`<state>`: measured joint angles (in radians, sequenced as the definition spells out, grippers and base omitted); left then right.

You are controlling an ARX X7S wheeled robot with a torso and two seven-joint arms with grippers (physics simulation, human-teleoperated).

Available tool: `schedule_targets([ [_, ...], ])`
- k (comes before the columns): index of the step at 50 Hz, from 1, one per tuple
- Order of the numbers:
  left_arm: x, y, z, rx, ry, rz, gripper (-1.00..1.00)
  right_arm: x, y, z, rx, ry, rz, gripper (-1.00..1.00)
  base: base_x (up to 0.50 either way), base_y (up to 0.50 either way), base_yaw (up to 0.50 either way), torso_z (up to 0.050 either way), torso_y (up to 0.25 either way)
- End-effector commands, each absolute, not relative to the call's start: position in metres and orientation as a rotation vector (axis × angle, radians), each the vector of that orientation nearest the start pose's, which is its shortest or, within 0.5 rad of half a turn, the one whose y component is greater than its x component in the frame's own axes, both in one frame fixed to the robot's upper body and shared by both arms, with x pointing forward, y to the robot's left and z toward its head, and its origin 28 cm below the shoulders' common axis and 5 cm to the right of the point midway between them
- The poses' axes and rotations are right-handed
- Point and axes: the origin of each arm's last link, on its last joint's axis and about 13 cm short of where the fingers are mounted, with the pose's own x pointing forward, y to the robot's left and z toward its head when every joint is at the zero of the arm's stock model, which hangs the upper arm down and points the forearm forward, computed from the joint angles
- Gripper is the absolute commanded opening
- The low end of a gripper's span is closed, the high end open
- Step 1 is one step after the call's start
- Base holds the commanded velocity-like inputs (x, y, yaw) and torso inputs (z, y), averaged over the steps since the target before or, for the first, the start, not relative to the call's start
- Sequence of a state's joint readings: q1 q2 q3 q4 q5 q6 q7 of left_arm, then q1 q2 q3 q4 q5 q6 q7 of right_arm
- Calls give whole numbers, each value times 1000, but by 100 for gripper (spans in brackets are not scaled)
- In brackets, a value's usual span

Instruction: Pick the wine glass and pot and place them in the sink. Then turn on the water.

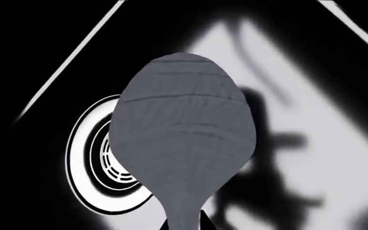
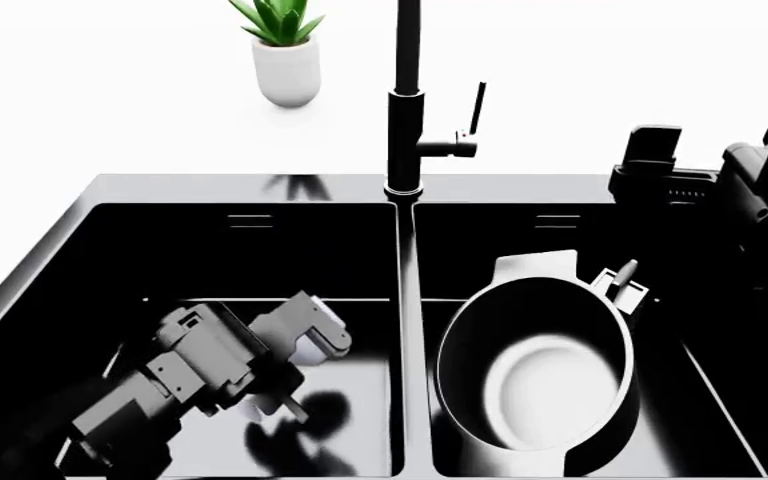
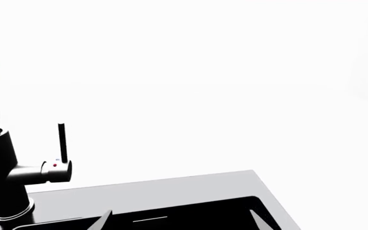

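The wine glass [image 1: 184, 129] fills the left wrist view, a pale grey bowl over the round steel drain [image 1: 94, 158]. My left gripper [image 1: 184, 225] is shut on its stem. In the head view the left gripper [image 2: 301, 332] holds the glass [image 2: 317, 343] low inside the left basin of the black sink [image 2: 224, 186]. The black pot [image 2: 538, 380] sits upright in the right basin, its pale tab handle [image 2: 535, 265] toward the back. My right gripper [image 2: 644, 152] hovers above the sink's back right rim. It is open and empty in the right wrist view [image 3: 180, 219].
The black faucet [image 2: 407, 100] stands behind the central divider, with its lever [image 2: 478, 105] upright on its right side. The lever also shows in the right wrist view [image 3: 62, 143]. A white plant pot [image 2: 287, 72] stands on the white counter at the back left.
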<state>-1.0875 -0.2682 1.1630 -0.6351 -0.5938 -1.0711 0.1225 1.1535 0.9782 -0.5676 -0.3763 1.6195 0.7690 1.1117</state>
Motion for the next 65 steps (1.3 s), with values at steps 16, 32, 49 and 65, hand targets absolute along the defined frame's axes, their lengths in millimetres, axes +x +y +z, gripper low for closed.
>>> schedule_targets([
  [16,355,212,84,736,1073,-403,-100,244,-166,287,-42,81,-237,100,0,0,0,0,1],
  [32,358,211,78,739,1090,-412,-100,245,-167,286,-41,85,-237,100,0,0,0,0,0],
  [49,359,210,74,730,1098,-425,100,245,-167,285,-39,88,-236,100,0,0,0,0,0],
  [65,360,210,76,718,1079,-432,100,245,-168,284,-34,89,-237,100,0,0,0,0,0],
])
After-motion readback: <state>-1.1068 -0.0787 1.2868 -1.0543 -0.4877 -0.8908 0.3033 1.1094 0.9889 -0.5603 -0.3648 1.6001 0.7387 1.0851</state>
